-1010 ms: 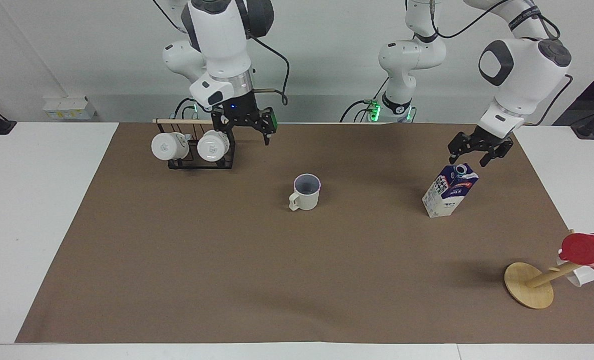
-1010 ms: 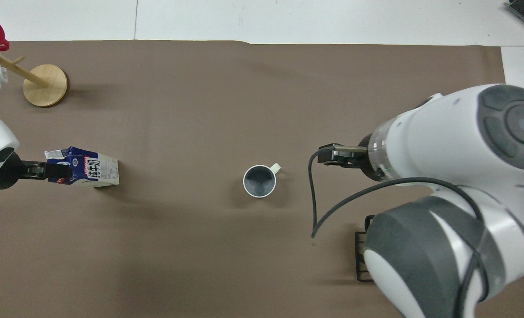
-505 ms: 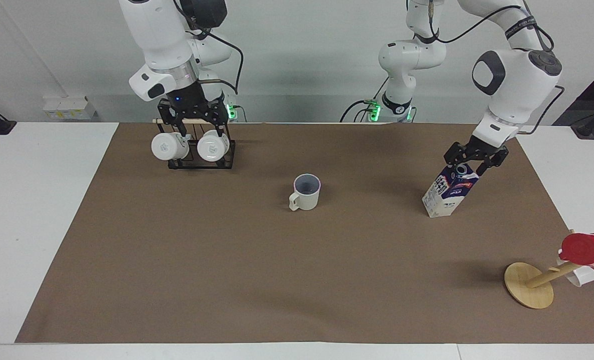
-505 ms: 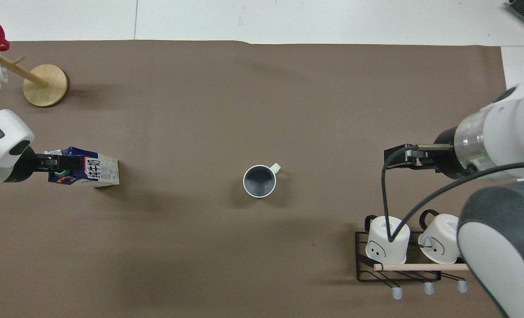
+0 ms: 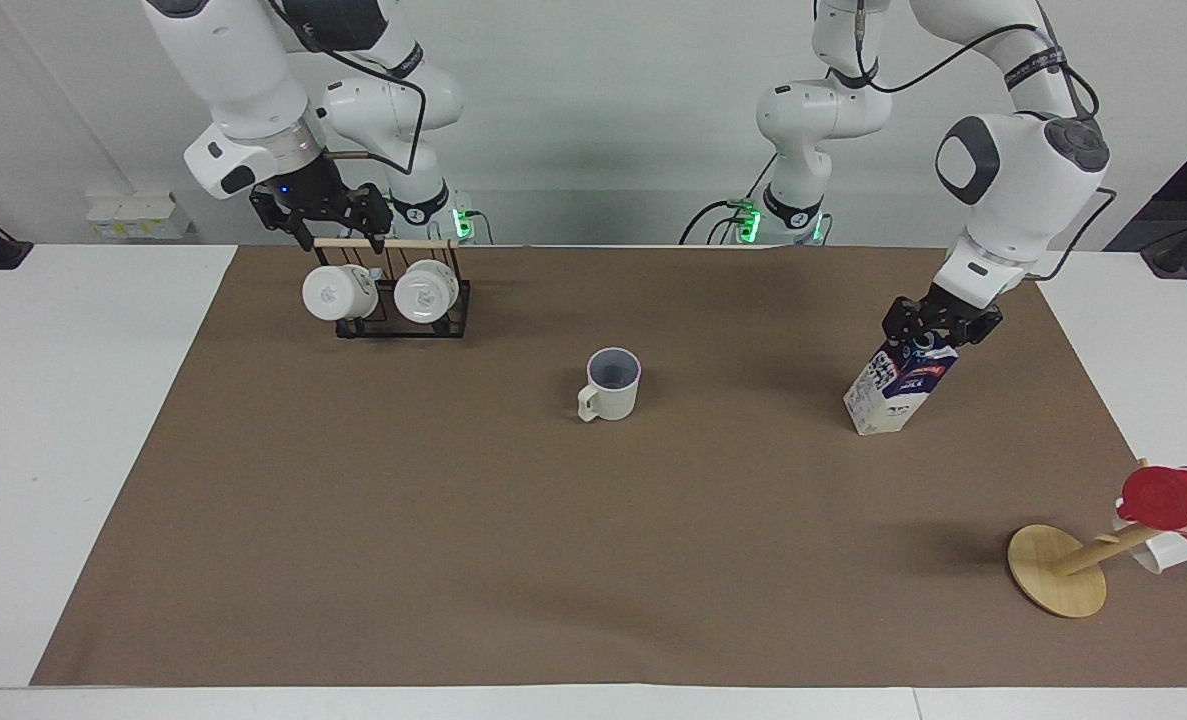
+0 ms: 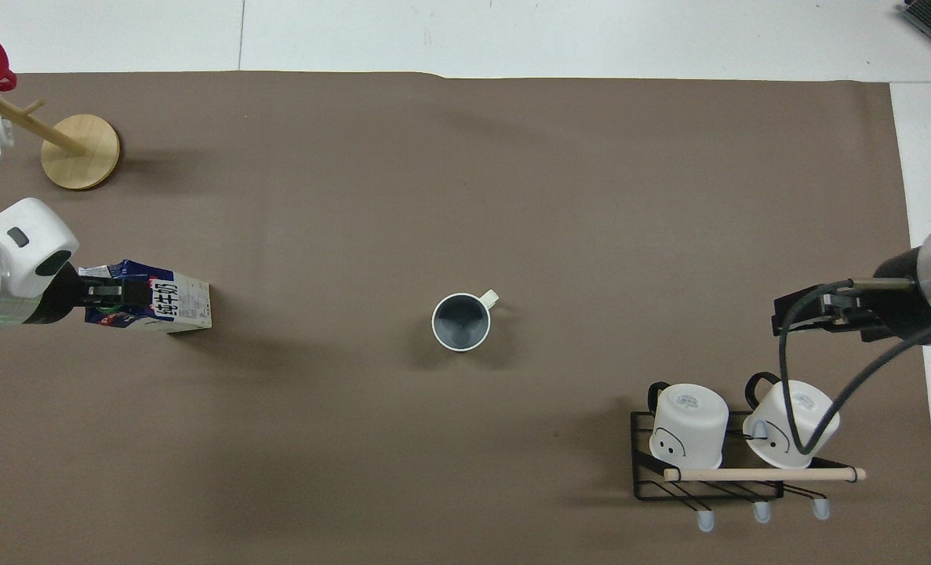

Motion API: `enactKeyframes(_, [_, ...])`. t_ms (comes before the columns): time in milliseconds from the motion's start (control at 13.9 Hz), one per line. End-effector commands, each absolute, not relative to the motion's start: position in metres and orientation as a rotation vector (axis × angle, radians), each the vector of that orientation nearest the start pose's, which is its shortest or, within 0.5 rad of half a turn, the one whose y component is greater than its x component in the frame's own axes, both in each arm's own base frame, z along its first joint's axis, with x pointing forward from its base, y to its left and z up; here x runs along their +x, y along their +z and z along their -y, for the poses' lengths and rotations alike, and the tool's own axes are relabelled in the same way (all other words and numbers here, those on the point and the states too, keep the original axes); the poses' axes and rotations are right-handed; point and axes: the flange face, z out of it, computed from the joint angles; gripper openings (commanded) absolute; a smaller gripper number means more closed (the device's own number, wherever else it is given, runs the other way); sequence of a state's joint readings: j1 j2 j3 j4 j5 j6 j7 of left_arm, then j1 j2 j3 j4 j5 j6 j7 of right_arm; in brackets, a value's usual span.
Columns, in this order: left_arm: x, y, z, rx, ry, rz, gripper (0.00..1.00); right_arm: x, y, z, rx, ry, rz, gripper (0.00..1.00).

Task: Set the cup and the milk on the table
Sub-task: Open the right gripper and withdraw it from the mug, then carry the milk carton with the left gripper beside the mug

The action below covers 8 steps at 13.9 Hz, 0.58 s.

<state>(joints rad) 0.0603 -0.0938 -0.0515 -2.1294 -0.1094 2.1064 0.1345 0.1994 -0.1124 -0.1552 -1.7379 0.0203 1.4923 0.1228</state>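
The left pincer [image 5: 938, 328] sat right at the gabled top of the milk [image 5: 897, 385], its fingers closed in on that top; the carton stood upright, base on the tabletop [image 5: 53, 400] at the left arm's end, long axis straight up into the pincer. The cup [image 5: 612, 383] stood upright mid-sheet, well apart. The right pincer [image 5: 321, 215] was moving near the rack [image 5: 403, 318], fingers spread, gripping nothing. Count: 1 carton, 1 cream cup, 3 white mugs [image 5: 381, 293], 1 red cup [image 5: 1175, 498].

Facing view: mounted high, looked across table [image 5: 13, 420] toward robots, distant. Overhead view: mounted above robots' end, looked steeply down, forward. Both 2 views covered brown sheet [image 6: 512, 196], half a turn apart.
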Motion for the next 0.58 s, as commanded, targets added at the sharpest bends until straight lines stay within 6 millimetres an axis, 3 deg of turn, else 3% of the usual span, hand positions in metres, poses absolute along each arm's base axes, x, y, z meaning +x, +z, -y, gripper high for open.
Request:
enactKeyframes(0, [0.526, 0.456, 0.003, -3.233, -0.14, -0.102, 0.49, 0.491, 0.593, 0.023, -3.105, 0.231, -0.09, 1.0])
enactKeyframes(216, [0.528, 0.458, 0.003, -3.232, -0.15, -0.1, 0.39, 0.486, 0.592, 0.06, -3.111, 0.233, -0.078, 1.0])
enactKeyframes(505, [0.54, 0.467, 0.007, -3.239, -0.173, 0.007, 0.38, 0.49, 0.594, 0.071, -3.128, 0.188, -0.133, 1.0])
